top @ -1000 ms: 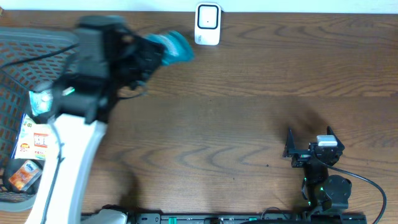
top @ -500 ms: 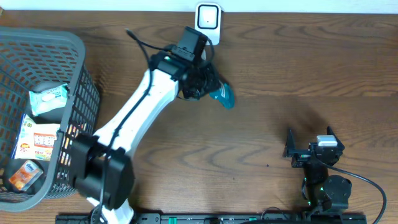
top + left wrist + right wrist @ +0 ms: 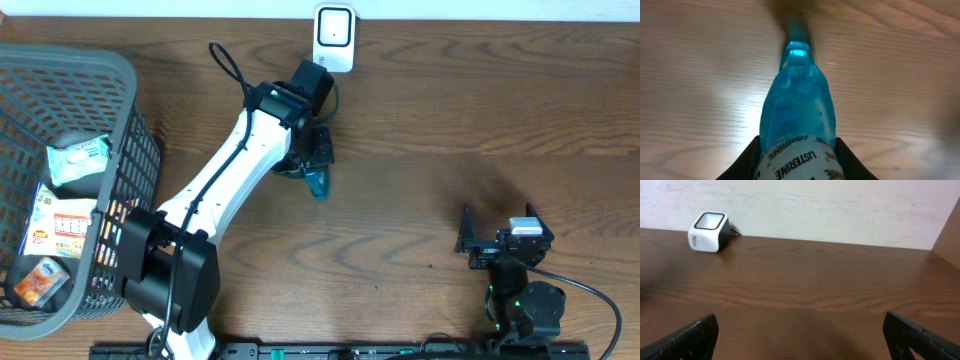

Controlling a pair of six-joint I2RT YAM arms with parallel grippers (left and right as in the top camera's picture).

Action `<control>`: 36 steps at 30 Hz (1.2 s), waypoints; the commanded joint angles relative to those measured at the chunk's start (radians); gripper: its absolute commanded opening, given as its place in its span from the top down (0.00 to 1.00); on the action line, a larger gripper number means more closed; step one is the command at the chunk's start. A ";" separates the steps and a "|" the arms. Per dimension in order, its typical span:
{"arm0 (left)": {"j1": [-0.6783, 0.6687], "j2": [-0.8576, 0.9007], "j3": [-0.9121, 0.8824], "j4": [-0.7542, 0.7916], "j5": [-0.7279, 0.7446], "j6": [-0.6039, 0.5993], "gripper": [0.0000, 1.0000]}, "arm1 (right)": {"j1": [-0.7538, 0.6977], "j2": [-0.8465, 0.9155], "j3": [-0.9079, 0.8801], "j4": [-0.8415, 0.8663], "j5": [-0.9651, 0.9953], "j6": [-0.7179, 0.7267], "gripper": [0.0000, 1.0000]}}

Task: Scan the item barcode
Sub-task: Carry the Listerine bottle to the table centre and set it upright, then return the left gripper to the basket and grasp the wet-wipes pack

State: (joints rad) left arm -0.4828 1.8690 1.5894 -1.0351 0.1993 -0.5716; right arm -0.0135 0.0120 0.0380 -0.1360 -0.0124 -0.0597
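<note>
My left gripper (image 3: 312, 160) is shut on a blue Listerine bottle (image 3: 318, 184), just in front of the white barcode scanner (image 3: 334, 38) at the table's back edge. In the left wrist view the bottle (image 3: 797, 100) fills the middle, its white cap between the two black fingers (image 3: 747, 161) and its base end pointing away over the wood. No barcode shows on the bottle in any view. My right gripper (image 3: 497, 224) rests open at the front right, nothing between its fingers (image 3: 690, 336). The scanner (image 3: 709, 225) stands far off at upper left in its view.
A grey mesh basket (image 3: 100, 62) at the left edge holds several packaged items, among them a wipes pack (image 3: 78, 158) and an orange packet (image 3: 40, 280). A black cable (image 3: 225, 62) loops off the left arm. Bare wood lies between the two arms.
The left arm swung right from over the basket to the spot in front of the scanner, carrying the bottle. The bottle now points toward the table's front. The right arm has not moved.
</note>
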 commanded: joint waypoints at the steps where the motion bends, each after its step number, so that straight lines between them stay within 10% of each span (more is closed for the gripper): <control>1: 0.002 -0.019 0.019 -0.026 -0.156 0.026 0.85 | 0.007 -0.005 -0.005 0.002 -0.005 -0.009 0.01; 13: 0.002 -0.019 0.018 -0.028 -0.167 0.044 0.69 | 0.007 -0.005 -0.004 0.002 -0.005 -0.009 0.01; 23: 0.001 -0.060 0.105 -0.068 -0.166 0.064 0.00 | 0.007 -0.005 -0.005 0.002 -0.005 -0.008 0.01; 36: 0.194 -0.224 0.537 -0.277 -0.427 0.126 0.02 | 0.007 -0.005 -0.004 0.002 -0.005 -0.009 0.01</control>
State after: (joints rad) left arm -0.3958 1.7161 2.0499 -1.3003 -0.0963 -0.4641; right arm -0.0135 0.0120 0.0380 -0.1360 -0.0124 -0.0593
